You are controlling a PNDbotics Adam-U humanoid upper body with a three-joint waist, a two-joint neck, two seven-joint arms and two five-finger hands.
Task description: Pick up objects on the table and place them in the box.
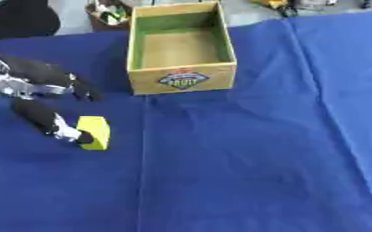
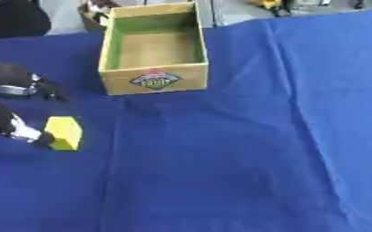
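A yellow block (image 1: 95, 132) lies on the blue cloth at the left, a little nearer to me than the box. My left hand (image 1: 30, 79) comes in from the left edge, black and silver. The tip of its thumb (image 1: 64, 131) touches the block's left side. Its fingers (image 1: 84, 92) reach out above the block, apart from it, so the hand is open. The wooden box (image 1: 183, 79) with green inner walls stands at the far middle, with a printed label on its front, and I see nothing inside it. My right hand shows in neither view.
A blue cloth (image 1: 261, 158) covers the table, with a fold line running down from the box. Beyond the far edge stand a small brown container (image 1: 106, 13) of odds and ends, a dark shape (image 1: 14, 18) at the far left, and yellow items (image 1: 272, 3).
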